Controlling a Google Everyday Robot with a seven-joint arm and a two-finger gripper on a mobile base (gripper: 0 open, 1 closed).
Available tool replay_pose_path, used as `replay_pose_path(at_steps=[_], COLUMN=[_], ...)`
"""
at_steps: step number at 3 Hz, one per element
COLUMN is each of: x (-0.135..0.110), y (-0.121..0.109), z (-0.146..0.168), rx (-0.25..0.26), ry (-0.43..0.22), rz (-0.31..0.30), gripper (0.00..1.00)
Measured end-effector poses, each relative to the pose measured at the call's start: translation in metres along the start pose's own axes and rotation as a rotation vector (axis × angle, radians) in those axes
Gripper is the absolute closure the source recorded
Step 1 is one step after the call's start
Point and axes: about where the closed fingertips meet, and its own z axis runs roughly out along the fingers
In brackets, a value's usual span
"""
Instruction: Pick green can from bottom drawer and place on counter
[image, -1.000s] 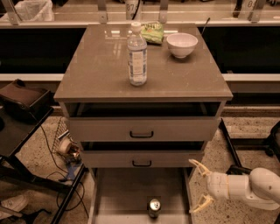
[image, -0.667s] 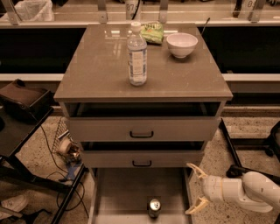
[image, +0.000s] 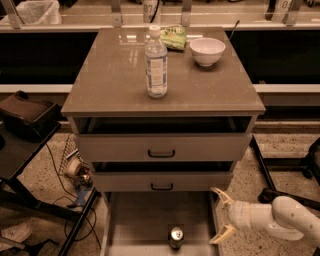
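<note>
The green can (image: 176, 237) stands upright on the floor of the open bottom drawer (image: 135, 220), near its front edge; I see mostly its silver top. My gripper (image: 221, 216) is open, its two pale fingers spread, at the drawer's right wall, to the right of the can and apart from it. The white arm reaches in from the lower right. The counter (image: 110, 80) is the glossy grey-brown top of the cabinet above.
On the counter stand a clear water bottle (image: 156, 62), a white bowl (image: 207, 50) and a green snack bag (image: 173, 36). Two upper drawers with black handles (image: 161, 153) stand slightly open. A black stand (image: 25, 140) and cables lie to the left.
My gripper and arm have moved left, toward the drawer's right wall and closer to the can. The can has not moved.
</note>
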Motion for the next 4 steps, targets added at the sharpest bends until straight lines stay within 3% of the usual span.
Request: replay_pose_path(at_steps=[1,2,3,4], x=[0.040,0.066,0.113,0.115], y=[-0.008,-0.016,0.003,0.004], z=[0.035,0.055,0.060,0.062], rx=[-0.052,-0.092,-0.162,-0.164], ry=[-0.100,-0.145,-0.115,-0.116], rz=[0.023,0.015,-0.009,-0.005], gripper=[0.00,0.00,0.00,0.00])
